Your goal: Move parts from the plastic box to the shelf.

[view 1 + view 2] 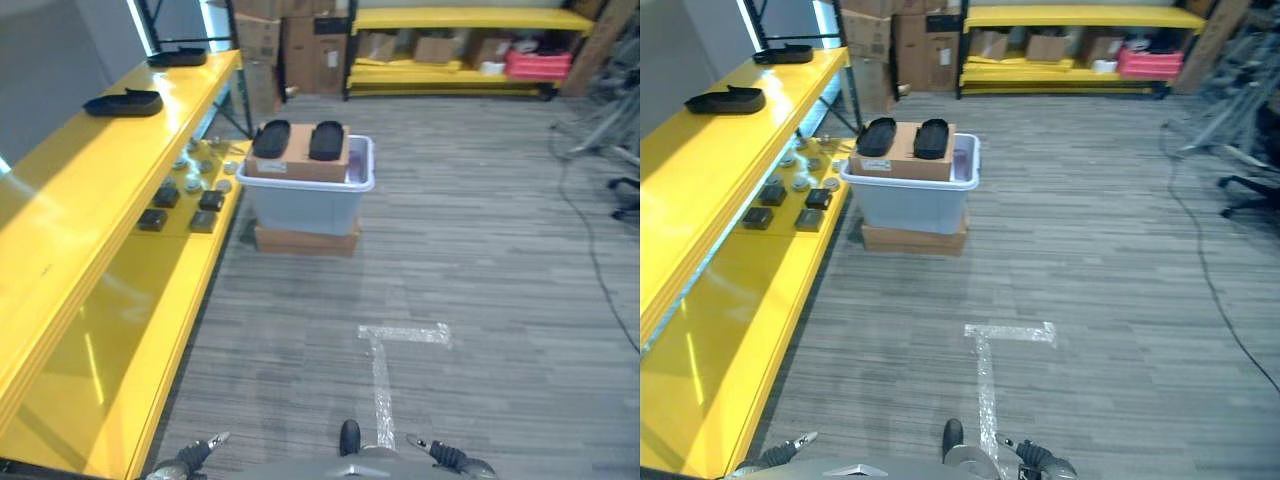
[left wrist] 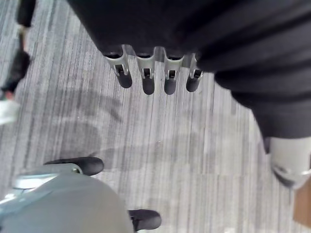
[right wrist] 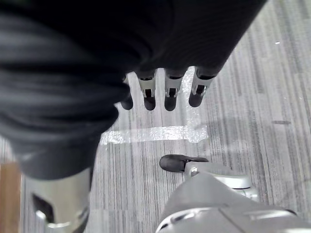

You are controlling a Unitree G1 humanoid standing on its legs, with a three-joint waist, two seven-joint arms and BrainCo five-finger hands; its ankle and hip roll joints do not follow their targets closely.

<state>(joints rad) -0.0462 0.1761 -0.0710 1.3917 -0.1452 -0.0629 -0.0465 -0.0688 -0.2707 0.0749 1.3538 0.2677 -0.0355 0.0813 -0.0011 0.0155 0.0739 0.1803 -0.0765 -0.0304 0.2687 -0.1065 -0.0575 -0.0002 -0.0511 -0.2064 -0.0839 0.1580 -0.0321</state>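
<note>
White label on cardboard box in plastic box; print unreadable.

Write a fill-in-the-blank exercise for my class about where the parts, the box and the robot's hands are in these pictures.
1. Two black parts lie on a cardboard box that sits in the ____ plastic box.
2. The plastic box stands on a flat cardboard box beside the ____ shelf.
3. Both the left hand and the right hand hang over the floor holding ____.
4. The small dark parts on the shelf lie on its ____ level.

Missing words: grey; yellow; nothing; lower
</note>
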